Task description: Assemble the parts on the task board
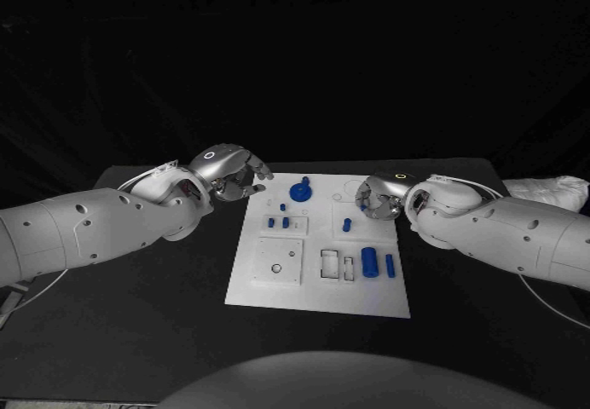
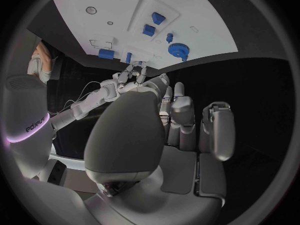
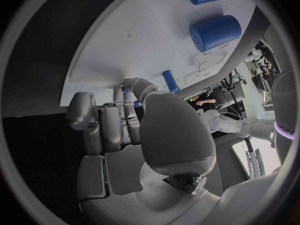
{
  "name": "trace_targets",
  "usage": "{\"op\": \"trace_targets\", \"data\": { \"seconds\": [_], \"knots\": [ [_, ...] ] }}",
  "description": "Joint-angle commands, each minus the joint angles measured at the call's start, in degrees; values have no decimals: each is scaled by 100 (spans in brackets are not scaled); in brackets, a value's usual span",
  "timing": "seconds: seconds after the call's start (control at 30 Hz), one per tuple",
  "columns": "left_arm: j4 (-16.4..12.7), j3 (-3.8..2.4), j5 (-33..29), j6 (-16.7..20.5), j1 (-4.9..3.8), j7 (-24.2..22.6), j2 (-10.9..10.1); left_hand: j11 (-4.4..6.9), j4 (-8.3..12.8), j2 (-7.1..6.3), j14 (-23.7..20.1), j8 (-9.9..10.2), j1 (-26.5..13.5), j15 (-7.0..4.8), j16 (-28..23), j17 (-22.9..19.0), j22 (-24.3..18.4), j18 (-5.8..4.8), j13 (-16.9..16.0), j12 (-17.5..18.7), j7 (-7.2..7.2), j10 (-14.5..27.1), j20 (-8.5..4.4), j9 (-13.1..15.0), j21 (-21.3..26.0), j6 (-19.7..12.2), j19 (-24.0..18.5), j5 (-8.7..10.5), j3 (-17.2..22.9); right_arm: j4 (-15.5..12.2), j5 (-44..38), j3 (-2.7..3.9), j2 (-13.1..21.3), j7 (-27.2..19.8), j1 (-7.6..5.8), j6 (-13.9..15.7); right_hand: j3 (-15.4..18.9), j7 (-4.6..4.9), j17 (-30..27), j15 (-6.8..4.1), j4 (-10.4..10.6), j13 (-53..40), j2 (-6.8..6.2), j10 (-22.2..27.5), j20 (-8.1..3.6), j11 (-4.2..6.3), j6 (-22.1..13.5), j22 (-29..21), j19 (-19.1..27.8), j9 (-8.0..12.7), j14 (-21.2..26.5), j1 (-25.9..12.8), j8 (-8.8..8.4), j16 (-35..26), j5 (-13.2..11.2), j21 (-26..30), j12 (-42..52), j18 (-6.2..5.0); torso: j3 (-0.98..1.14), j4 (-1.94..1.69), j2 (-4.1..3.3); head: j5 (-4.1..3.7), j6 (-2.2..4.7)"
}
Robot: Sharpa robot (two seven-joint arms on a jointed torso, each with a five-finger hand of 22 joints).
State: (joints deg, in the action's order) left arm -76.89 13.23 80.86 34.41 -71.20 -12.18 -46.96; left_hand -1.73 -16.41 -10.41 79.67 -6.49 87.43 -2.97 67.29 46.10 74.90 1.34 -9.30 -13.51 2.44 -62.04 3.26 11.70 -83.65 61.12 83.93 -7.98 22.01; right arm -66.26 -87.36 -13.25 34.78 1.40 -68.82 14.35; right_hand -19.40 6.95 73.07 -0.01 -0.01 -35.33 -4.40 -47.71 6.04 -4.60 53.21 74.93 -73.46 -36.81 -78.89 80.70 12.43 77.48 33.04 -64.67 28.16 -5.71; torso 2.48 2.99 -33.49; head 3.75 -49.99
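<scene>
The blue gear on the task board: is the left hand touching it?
Apart. The head view shows the left hand beyond the board's edge, white board between it and the blue gear.

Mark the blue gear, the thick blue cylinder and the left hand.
blue gear (image 1: 301, 189), head view, on its toothed disc.
thick blue cylinder (image 1: 369, 259), head view, middle of its rounded side.
left hand (image 1: 230, 174), head view, on the silver back of the hand.

Right hand (image 1: 378, 198) covers task board (image 1: 317, 294) far right corner. Fingertip contents can't tell: own palm blocks wrist view. Left hand (image 1: 228, 173) fingers curled, grip unclear. Small blue parts (image 1: 278, 222) too tiny to ID.
</scene>
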Motion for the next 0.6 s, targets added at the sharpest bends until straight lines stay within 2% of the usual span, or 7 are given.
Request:
{"op": "trace_targets", "data": {
  "seconds": [0.03,0.27,0.6],
  "knots": [
    [-20,-3,71,-6,3,-32,11,2,1,-13,0,4,60,-31,14,-16,1327,6,8,-24,-3,-55,-9,3,2,49,368,-17,33,17,-81,-1,-10,-20,9,-83,0,17,-10,9,-45,-10,44,-56,13,22,20,772,37,-110,36,-14,75,-26,-40,-29,53,11,0,1,-1,5,-1],
    [-19,-3,72,-10,4,-22,19,18,-5,-10,-47,6,62,-40,-59,-144,1309,20,4,-41,21,-90,-18,2,65,60,343,-15,48,0,-51,-1,11,-46,9,124,39,-11,18,-53,-84,-14,72,-110,-19,66,60,793,-19,-415,-16,-62,300,30,-78,-131,117,22,-1,2,0,33,-1],
    [-47,-3,72,-20,5,-18,-10,36,-4,-21,-165,26,74,-52,-223,-392,1275,45,-13,-80,51,-158,-30,-4,183,53,292,-6,70,-108,-22,10,78,-75,-58,325,55,-22,21,-69,-85,-14,70,-139,-33,78,55,798,-37,-515,-31,-96,364,44,-93,-157,140,27,0,2,3,63,-1]
  ]
}}
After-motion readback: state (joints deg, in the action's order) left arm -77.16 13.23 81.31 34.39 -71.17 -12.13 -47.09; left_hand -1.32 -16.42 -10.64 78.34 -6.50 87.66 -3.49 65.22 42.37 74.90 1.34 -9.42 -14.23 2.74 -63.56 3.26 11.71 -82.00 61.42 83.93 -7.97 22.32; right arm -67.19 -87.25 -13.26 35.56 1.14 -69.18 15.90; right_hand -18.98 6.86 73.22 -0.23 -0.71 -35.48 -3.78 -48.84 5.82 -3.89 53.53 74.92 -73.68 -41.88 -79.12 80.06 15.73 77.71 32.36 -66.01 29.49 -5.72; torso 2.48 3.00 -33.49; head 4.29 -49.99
